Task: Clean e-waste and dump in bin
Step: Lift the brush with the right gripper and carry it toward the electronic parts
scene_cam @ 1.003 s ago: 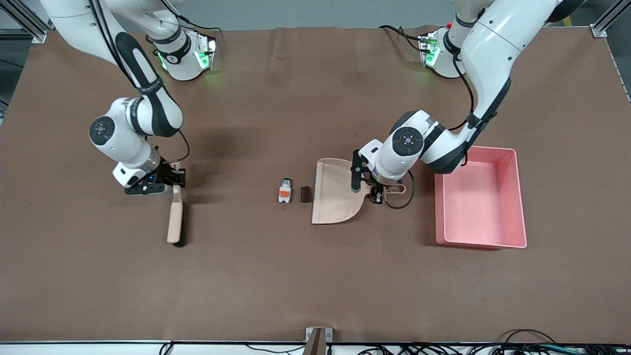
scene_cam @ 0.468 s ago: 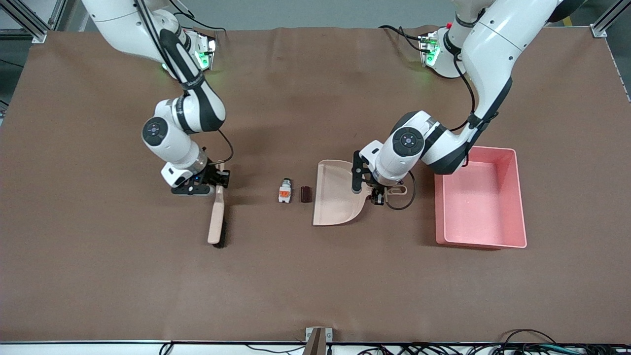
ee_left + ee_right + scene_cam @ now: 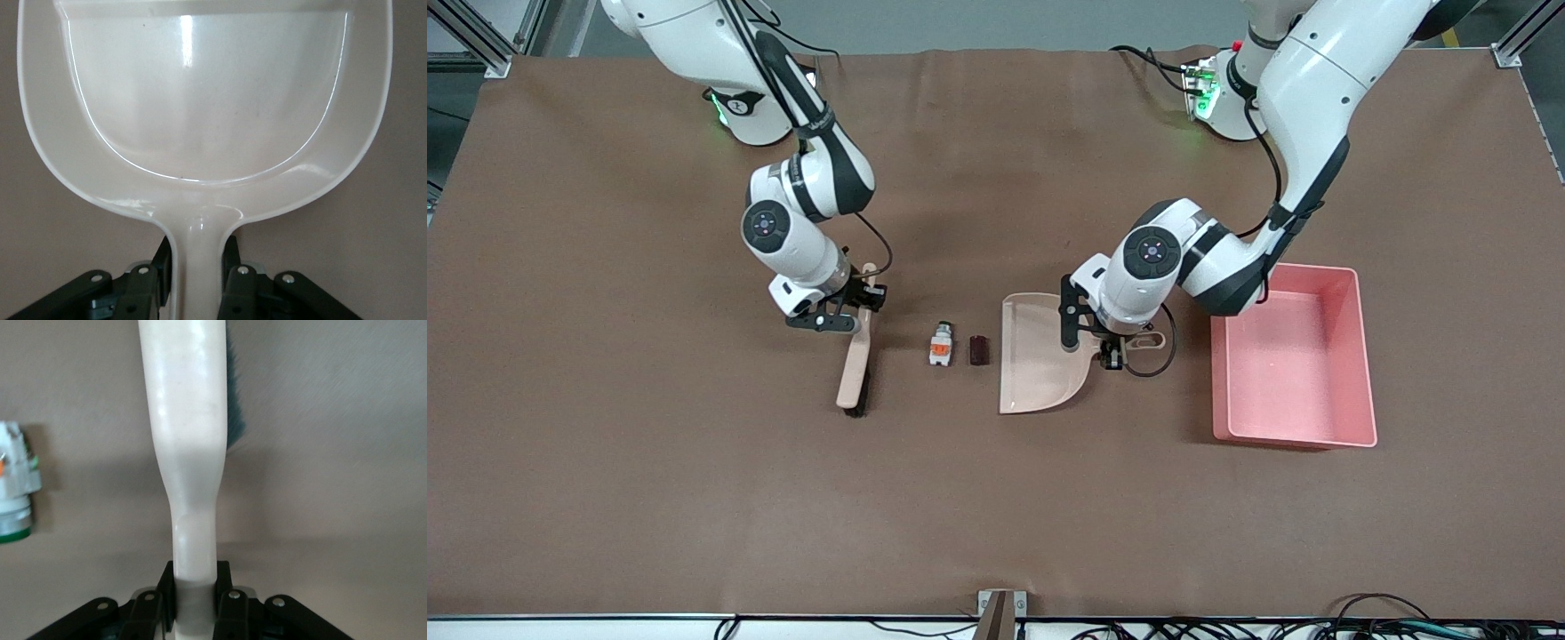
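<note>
The white-grey component with an orange patch [image 3: 940,345] and the dark maroon block [image 3: 979,349] lie side by side mid-table. The component also shows in the right wrist view [image 3: 15,483]. My right gripper [image 3: 864,302] is shut on the handle of a beige brush [image 3: 855,360] [image 3: 190,440], which stands beside the component toward the right arm's end. My left gripper [image 3: 1110,342] is shut on the handle of the beige dustpan [image 3: 1040,351] [image 3: 200,113], whose open edge faces the maroon block. The pink bin [image 3: 1291,356] stands toward the left arm's end.
The brown mat [image 3: 996,498] covers the table. A small clamp [image 3: 1000,609] sits at the table edge nearest the front camera.
My right arm has carried the brush across the table toward the e-waste. The dustpan has turned slightly in my left gripper. The two pieces have not moved.
</note>
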`<action>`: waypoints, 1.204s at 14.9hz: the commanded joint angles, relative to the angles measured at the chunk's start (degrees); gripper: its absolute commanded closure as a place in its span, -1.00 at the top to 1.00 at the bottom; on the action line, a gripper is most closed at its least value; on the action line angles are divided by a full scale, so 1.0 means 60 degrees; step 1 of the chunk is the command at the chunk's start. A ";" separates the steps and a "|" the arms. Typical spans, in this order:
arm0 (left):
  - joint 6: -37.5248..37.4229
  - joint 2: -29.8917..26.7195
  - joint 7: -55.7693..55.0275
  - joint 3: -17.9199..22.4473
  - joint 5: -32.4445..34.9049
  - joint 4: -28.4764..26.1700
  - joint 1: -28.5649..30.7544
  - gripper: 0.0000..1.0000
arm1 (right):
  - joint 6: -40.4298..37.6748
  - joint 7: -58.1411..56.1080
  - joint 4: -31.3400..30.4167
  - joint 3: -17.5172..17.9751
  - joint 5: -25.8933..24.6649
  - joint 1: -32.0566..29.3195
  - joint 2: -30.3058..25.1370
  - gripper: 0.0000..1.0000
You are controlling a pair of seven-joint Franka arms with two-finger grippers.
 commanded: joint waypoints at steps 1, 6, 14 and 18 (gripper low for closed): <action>-0.0400 0.0130 -0.0214 0.0013 0.0465 0.0375 -0.0277 -0.99 | -0.0802 0.0431 0.0399 -0.0073 0.0224 0.0298 0.0021 -0.99; -0.0400 0.0393 -0.0346 0.0013 0.0480 0.0595 -0.0511 -0.99 | -0.1638 0.0975 0.0854 -0.0073 0.0136 0.0519 0.0051 -0.99; -0.0518 0.0642 -0.0346 0.0013 0.0539 0.0932 -0.0687 -0.99 | -0.2266 0.1868 0.1599 -0.0073 0.0122 0.1295 0.0153 -0.99; -0.0518 0.0657 -0.0360 0.0013 0.0510 0.0991 -0.0775 -0.99 | -0.3115 0.1883 0.2449 -0.0073 0.0019 0.1471 0.0489 -0.99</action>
